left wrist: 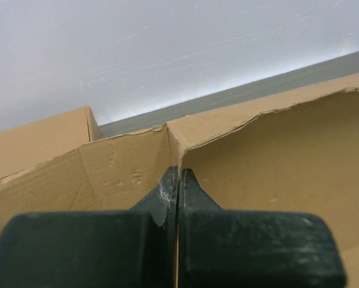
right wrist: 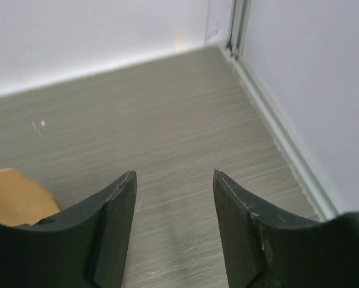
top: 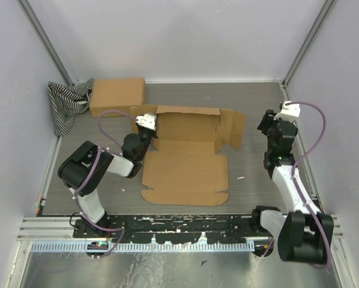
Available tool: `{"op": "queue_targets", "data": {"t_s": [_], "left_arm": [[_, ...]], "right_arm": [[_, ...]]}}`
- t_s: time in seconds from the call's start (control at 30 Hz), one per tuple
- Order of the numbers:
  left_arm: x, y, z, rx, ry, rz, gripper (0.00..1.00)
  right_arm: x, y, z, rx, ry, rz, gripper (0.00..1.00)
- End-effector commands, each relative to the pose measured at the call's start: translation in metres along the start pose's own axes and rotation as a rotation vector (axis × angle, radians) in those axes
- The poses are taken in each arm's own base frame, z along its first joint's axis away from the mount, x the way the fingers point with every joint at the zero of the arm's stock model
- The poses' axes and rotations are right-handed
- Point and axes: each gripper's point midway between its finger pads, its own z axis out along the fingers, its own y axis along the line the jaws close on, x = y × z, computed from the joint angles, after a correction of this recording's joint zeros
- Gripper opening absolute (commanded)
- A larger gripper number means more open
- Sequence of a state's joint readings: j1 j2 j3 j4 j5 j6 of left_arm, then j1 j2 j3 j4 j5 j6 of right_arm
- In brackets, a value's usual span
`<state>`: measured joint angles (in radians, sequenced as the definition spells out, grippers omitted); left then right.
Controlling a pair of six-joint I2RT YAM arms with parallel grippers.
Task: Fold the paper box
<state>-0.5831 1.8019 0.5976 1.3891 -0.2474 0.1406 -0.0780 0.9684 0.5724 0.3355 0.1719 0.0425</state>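
Note:
The brown paper box (top: 185, 171) lies unfolded in the middle of the table, its back wall (top: 188, 126) standing up and its right flap (top: 233, 127) spread outward. My left gripper (top: 150, 128) is at the box's back left corner. In the left wrist view it (left wrist: 179, 175) is shut on the thin cardboard edge where the left flap (left wrist: 125, 171) meets the back wall (left wrist: 275, 162). My right gripper (top: 265, 125) hangs just right of the right flap. In the right wrist view it (right wrist: 174, 175) is open and empty above the table, with a bit of flap (right wrist: 11, 195) at the left.
A closed brown box (top: 116, 96) and a striped cloth (top: 65, 103) lie at the back left; that box also shows in the left wrist view (left wrist: 35, 141). White walls surround the table, with a metal post (right wrist: 235, 27) in the back right corner.

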Motion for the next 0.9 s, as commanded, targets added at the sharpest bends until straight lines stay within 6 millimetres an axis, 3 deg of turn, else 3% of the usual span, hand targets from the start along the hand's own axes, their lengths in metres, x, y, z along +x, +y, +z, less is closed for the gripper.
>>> {"op": "queue_targets", "data": {"t_s": [0.0,0.13,0.3,0.57,0.87], "left_arm": [[-0.039,-0.006,-0.002,0.054,-0.106,-0.021,0.00],[-0.055,-0.007,0.007,0.065,-0.149,-0.011,0.00],[-0.059,-0.008,0.022,0.085,-0.171,-0.010,0.00],[-0.037,-0.009,0.034,0.093,-0.137,-0.011,0.00],[-0.022,-0.009,0.031,0.097,-0.106,-0.013,0.00]], "right_arm": [[0.008,0.022,0.020,-0.139,0.032,0.034,0.59],[0.026,0.060,0.027,-0.371,0.089,0.000,0.57],[0.043,0.079,0.030,-0.492,0.111,-0.014,0.55],[0.042,0.124,-0.007,-0.714,0.117,-0.049,0.54],[0.050,0.136,-0.038,-0.697,0.149,-0.067,0.53]]}}
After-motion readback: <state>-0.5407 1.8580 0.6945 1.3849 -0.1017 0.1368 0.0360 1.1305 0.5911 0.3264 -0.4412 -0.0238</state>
